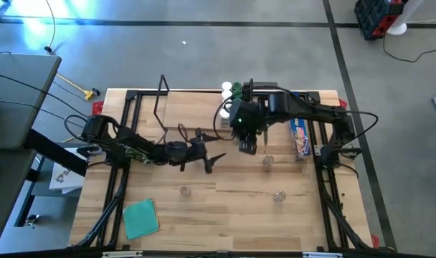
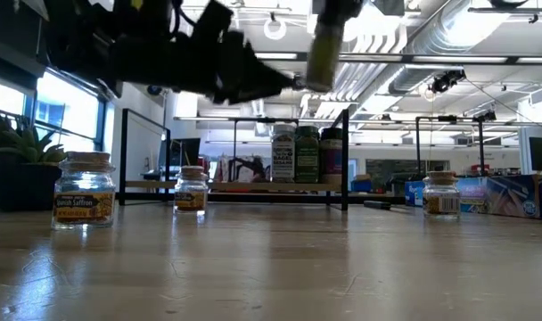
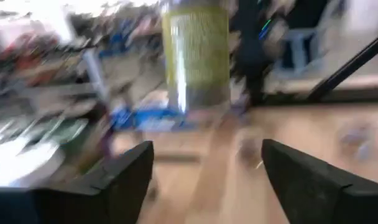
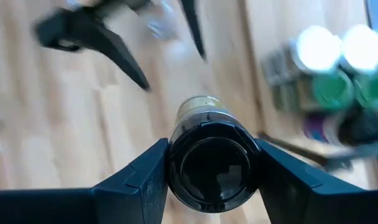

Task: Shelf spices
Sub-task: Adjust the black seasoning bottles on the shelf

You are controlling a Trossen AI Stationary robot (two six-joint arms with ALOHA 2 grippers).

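Right wrist view: jar pinched upright, shelf lies just beyond it

Right gripper (image 4: 211,163) has both fingers pressed on a dark-lidded spice jar (image 4: 211,163), lid facing the wrist camera, yellowish label below, so its long axis reads vertical and it hangs clear of the tabletop (image 4: 64,124). Low view confirms the jar (image 2: 324,49) is in the air, high above the shelf (image 2: 244,189).

Key relation: the shelf's jar row (image 1: 232,90), green and white lids, sits at the table's far edge, just beyond the right gripper (image 1: 248,143). Right arm is clearly the nearer one; judged next move is a short carry toward the far edge, keeping the jar upright, then a set-down beside the shelved jars without knocking them.

Left gripper (image 1: 216,160) sits near table centre, just left of the right gripper, fingers spread wide and holding nothing; its wrist view looks across at the held jar (image 3: 196,56).

Three loose jars remain on the tabletop: (image 1: 184,190), (image 1: 267,160), (image 1: 279,195). Blue wrap box (image 1: 300,137) lies right of the right gripper.
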